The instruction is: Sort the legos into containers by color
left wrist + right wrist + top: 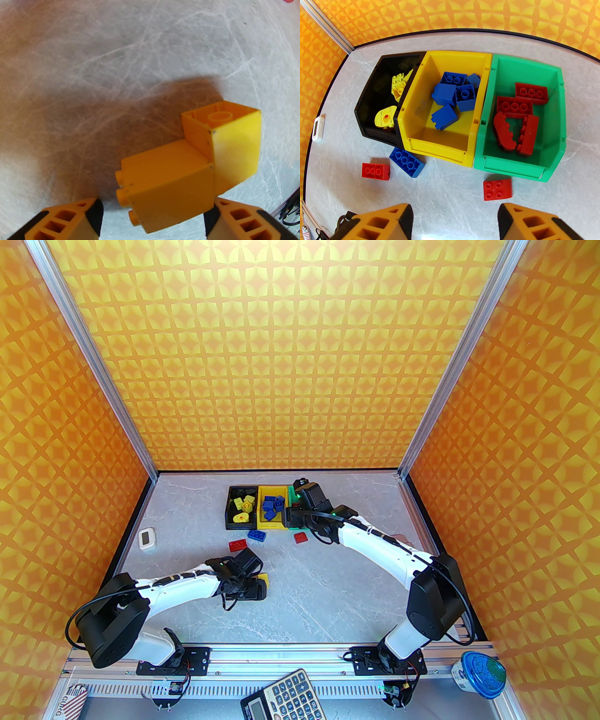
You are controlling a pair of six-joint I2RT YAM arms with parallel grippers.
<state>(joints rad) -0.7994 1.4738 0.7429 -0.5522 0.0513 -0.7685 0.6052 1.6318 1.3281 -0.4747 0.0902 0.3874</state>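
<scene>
Orange-and-yellow patterned walls (300,357) enclose a grey marble-look tabletop (337,596), where two white-and-black robot arms reach out from a metal rail (281,657) at the near edge. The left arm (173,589) bends low over the middle of the tabletop. The right arm (384,549) stretches to the far side, its wrist over three open plastic bins that stand side by side in a row: a black rectangular bin (377,134) on the left, a yellow rectangular bin (438,147) in the middle and a green rectangular bin (511,167) on the right.

A grey calculator (283,697) and a blue-lidded cup (480,671) sit on the ledge behind the rail.

The right pincer (454,211) hangs above the tabletop just in front of the bins, jaws spread wide and holding nothing. The left pincer (153,206) is also spread wide, its fingers on either side of a pair of yellow bricks (173,173) lying together on the tabletop, with no grip closed on them.

Yellow studded bricks (398,85) and a round yellow piece (385,117) lie in the black bin, blue studded bricks (444,93) in the yellow bin, and red studded bricks (514,106) in the green bin. Three lie loose before the row: a blue rectangular brick (407,162) where the black and yellow bins meet, a red rectangular brick (375,171) just beside it, and a red sloped brick (497,189) near the green bin's front.

A small white device (318,126) with a screen lies near the tabletop's left edge.
</scene>
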